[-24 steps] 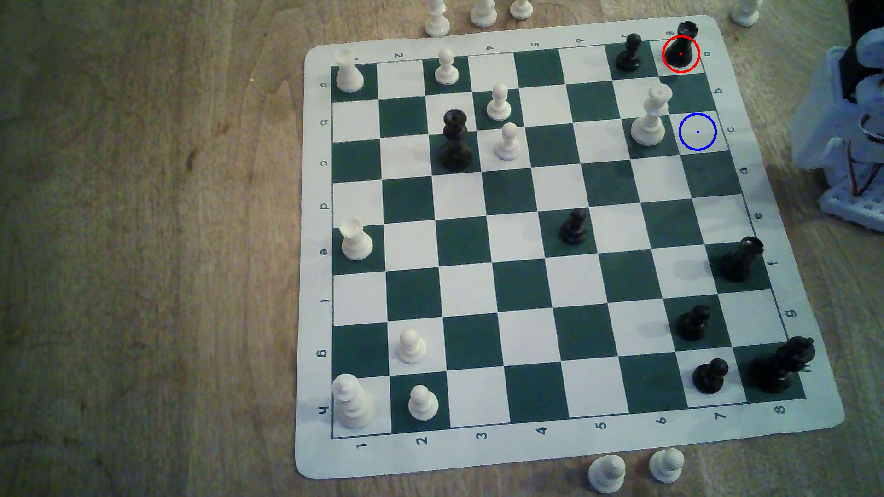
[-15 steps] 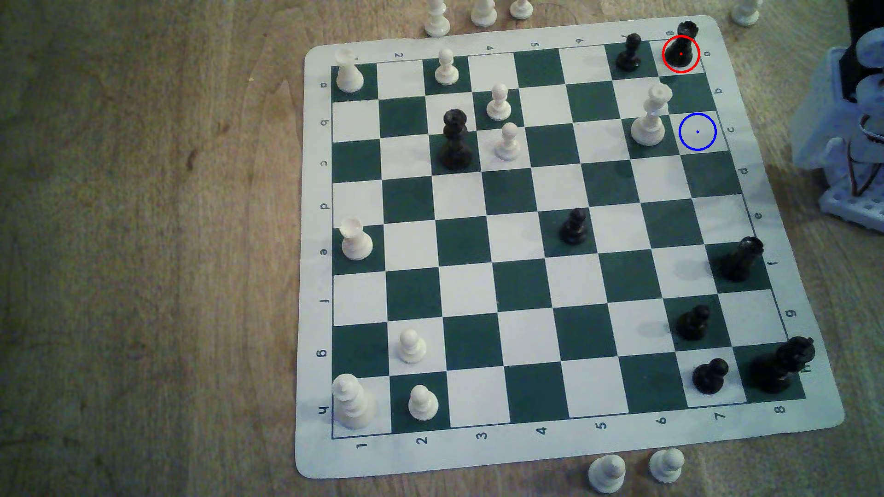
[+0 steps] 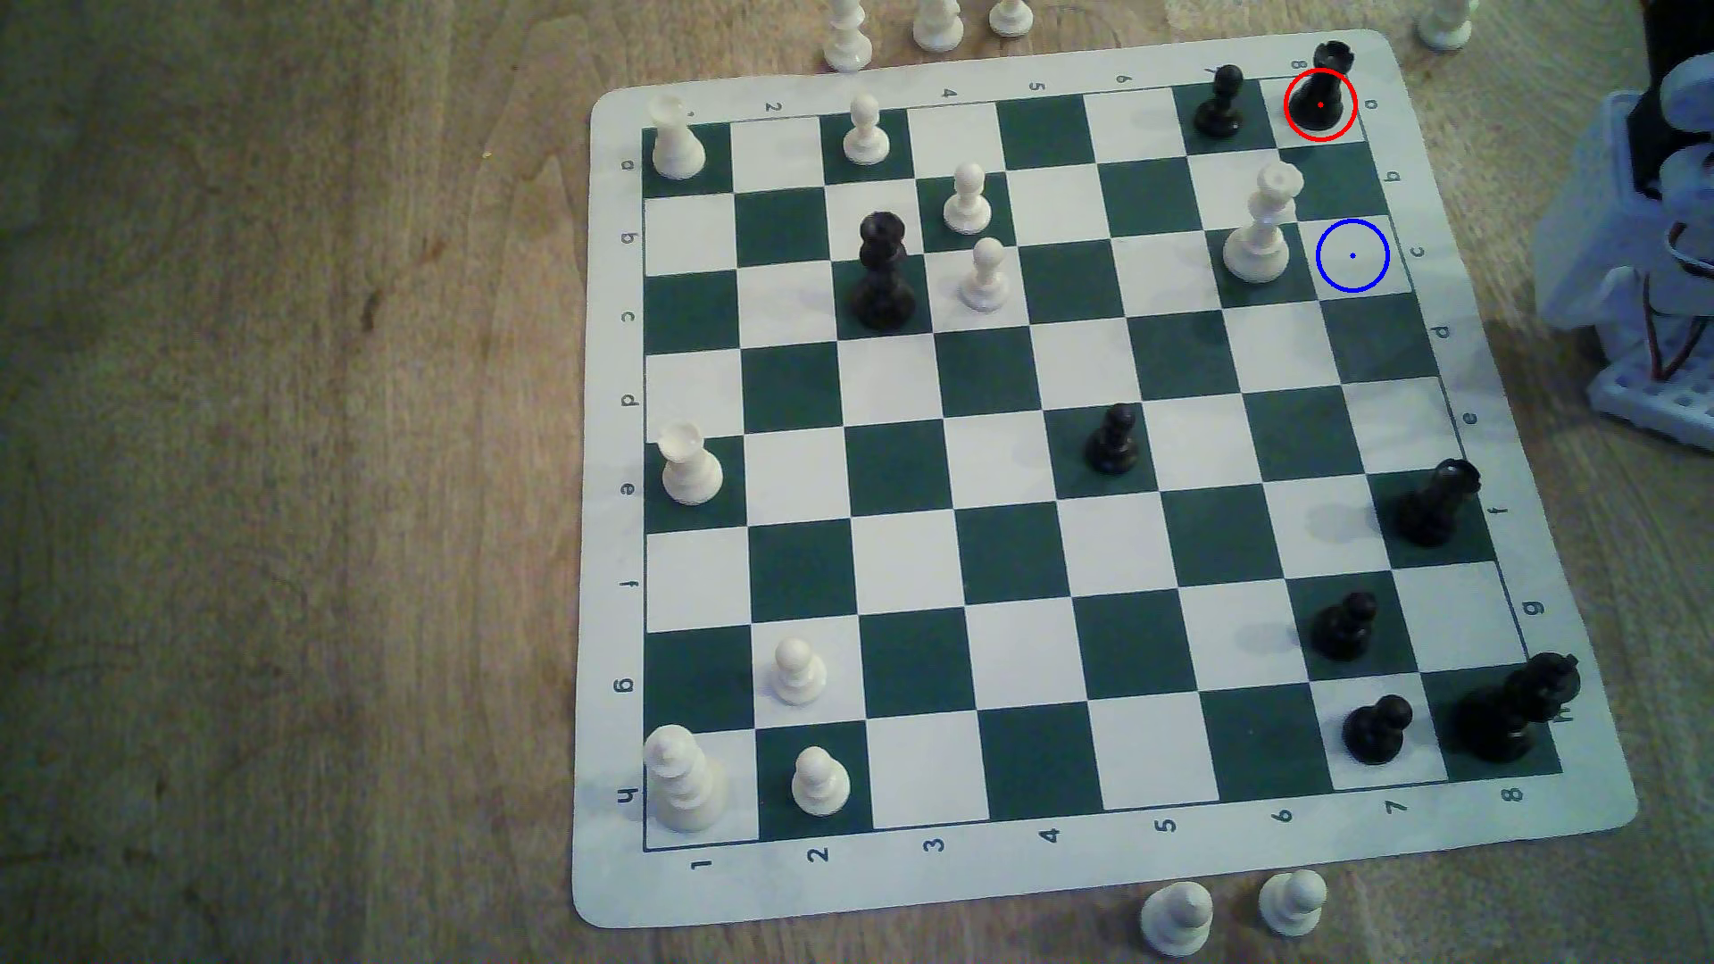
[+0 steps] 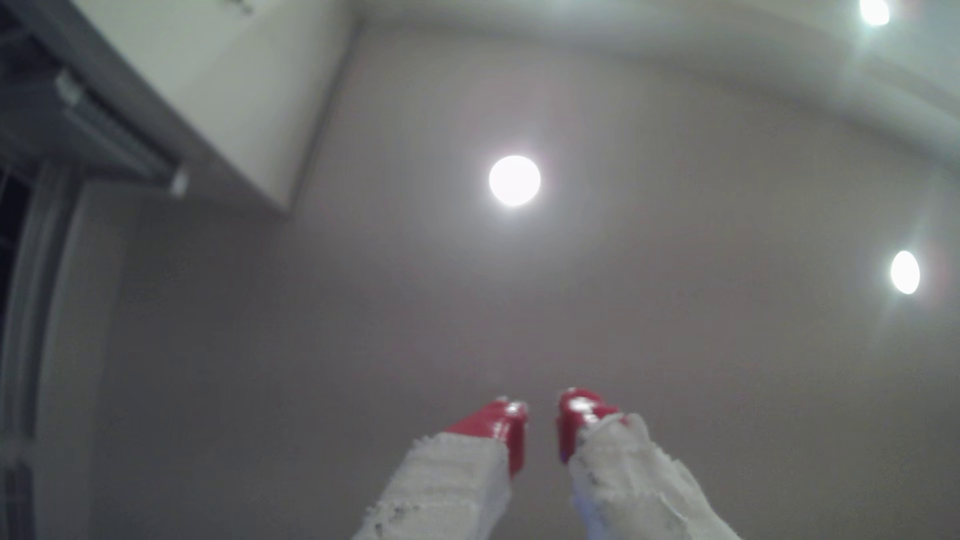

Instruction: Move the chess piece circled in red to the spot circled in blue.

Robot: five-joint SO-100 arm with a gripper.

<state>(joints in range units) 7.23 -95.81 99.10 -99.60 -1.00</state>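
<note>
The chess piece circled in red (image 3: 1321, 97) is a short black rook standing upright in the board's far corner, at the exterior view's top right. The spot circled in blue (image 3: 1352, 256) is a bare white square two squares nearer along the same edge column. In the wrist view my gripper (image 4: 543, 410) points up at a ceiling. Its red-tipped fingers (image 4: 498, 426) stand almost together, with a thin slit and nothing between them. The arm's white base (image 3: 1642, 250) stands off the board at the exterior view's right edge.
A tall white piece (image 3: 1259, 232) stands right beside the blue-ringed square, on its left in the exterior view. A black pawn (image 3: 1220, 102) is next to the ringed rook. A second black rook (image 3: 1436, 505) stands further down the same column. Spare white pieces (image 3: 937, 28) lie off the board.
</note>
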